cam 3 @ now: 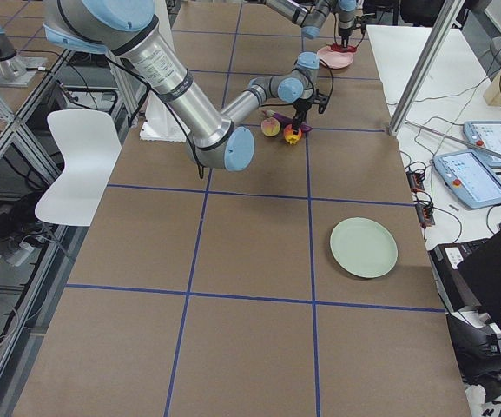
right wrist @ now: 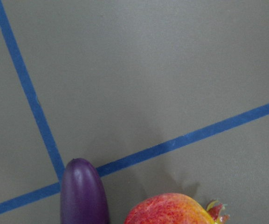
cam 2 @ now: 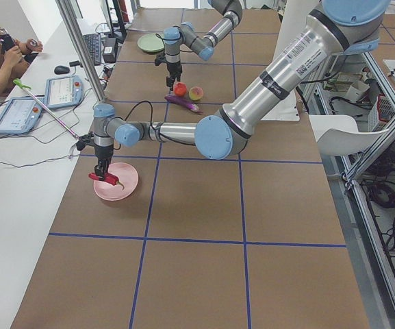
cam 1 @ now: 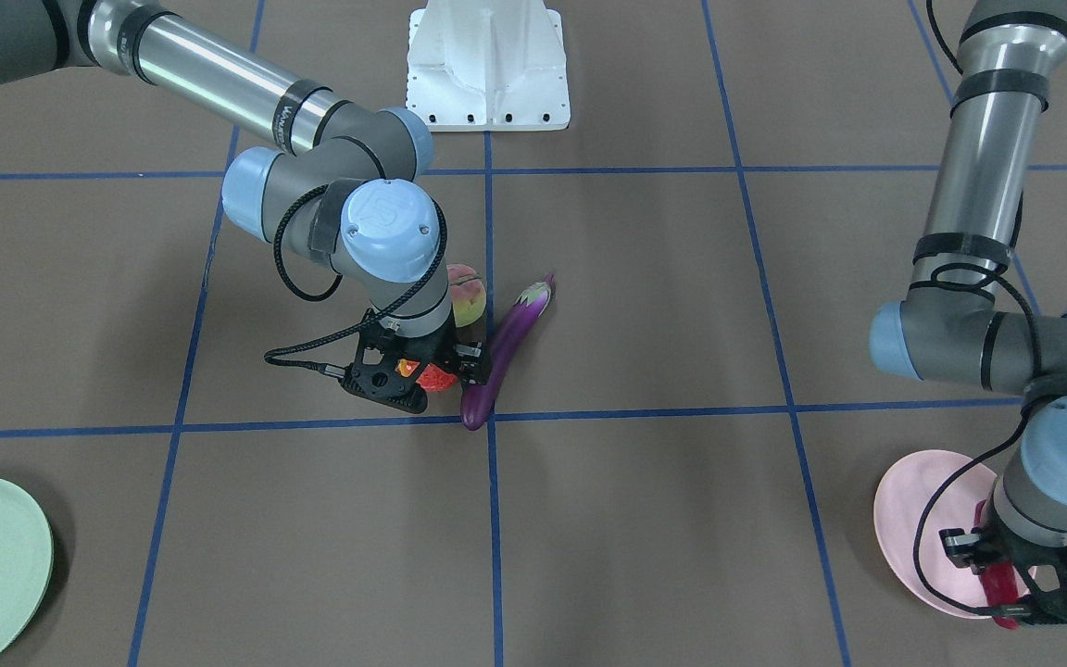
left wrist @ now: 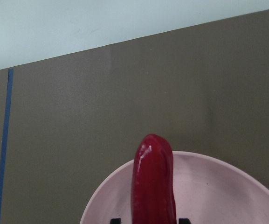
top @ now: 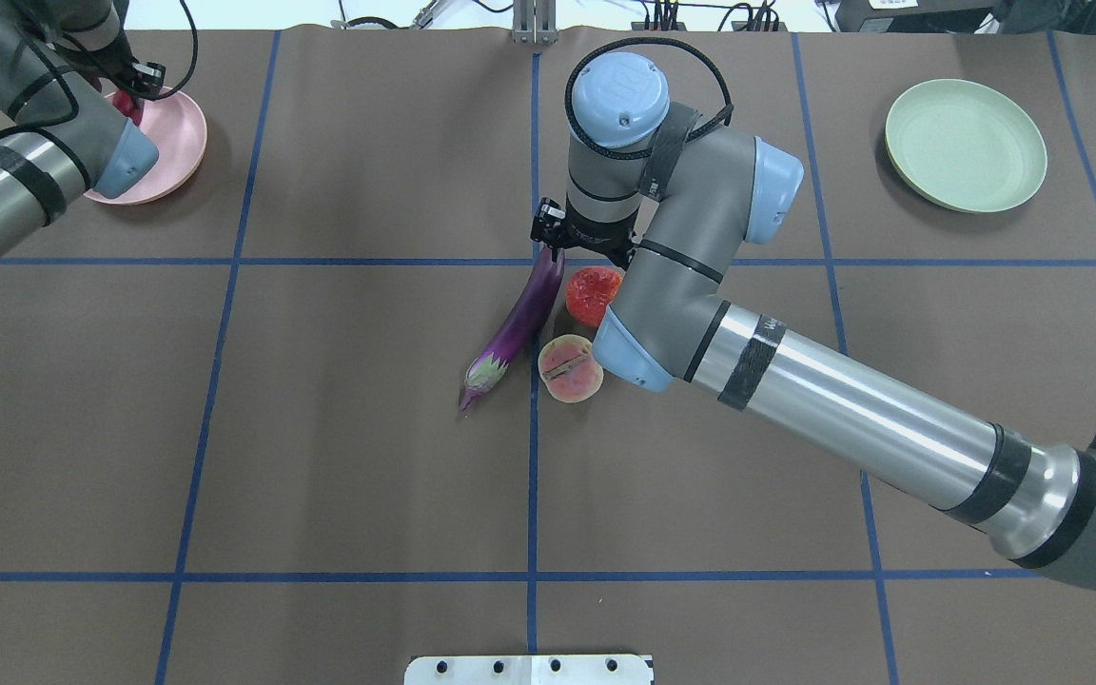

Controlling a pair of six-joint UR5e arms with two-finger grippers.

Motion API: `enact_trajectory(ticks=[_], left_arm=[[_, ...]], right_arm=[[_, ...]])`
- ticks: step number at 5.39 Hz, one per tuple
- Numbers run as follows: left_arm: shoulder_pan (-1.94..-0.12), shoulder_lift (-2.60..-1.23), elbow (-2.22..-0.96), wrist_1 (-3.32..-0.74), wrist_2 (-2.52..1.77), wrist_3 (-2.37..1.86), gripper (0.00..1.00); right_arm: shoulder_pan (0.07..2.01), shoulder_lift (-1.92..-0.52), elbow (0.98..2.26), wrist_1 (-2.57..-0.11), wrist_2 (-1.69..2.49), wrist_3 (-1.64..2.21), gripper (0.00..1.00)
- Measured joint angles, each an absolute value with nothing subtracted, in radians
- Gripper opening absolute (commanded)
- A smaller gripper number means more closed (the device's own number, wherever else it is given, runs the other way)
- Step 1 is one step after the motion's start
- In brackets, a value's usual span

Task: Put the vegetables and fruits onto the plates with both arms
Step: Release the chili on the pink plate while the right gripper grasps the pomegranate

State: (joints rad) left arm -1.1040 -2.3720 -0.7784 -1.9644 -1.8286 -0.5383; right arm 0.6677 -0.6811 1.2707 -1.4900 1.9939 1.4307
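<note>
My left gripper (cam 1: 1006, 579) is opening to let go of the red chili pepper (left wrist: 153, 182) just over the pale pink plate (cam 1: 913, 519). My right gripper (cam 1: 432, 371) is open and low over the red-orange pomegranate (top: 593, 293), which shows between its black fingers. In the right wrist view the pomegranate (right wrist: 171, 210) lies beside the tip of the purple eggplant (right wrist: 83, 196). The eggplant (top: 524, 319) lies on the table close beside the gripper. The yellow-pink peach (top: 570, 369) sits next to both. The mint green plate (top: 967, 143) stands empty at the far right.
The white pedestal base (cam 1: 487, 65) stands at the robot's side of the table. My right forearm (top: 843, 400) slants across the table's right half. Tablets (cam 2: 64, 89) and a seated person are beyond the far table edge.
</note>
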Motion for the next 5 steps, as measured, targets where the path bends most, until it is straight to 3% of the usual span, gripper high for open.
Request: enact_trajectory(ticks=[3,4,5], left_arm=[[-1.103,-2.373,-0.778,-1.969,-1.827,-0.534,1.00],[-1.103,-2.373,-0.779,-1.969,-1.827,-0.534,1.00],[-1.103,-2.373,-0.782,-1.970,-1.828,-0.534,1.00]], right_arm=[[0.657,-0.679,1.270,-1.543,1.992,1.423,0.96],[0.651,-0.680,1.269,-1.552,1.988,1.424,0.23],[0.645,-0.684,1.268,-1.554,1.978,1.424,0.00]])
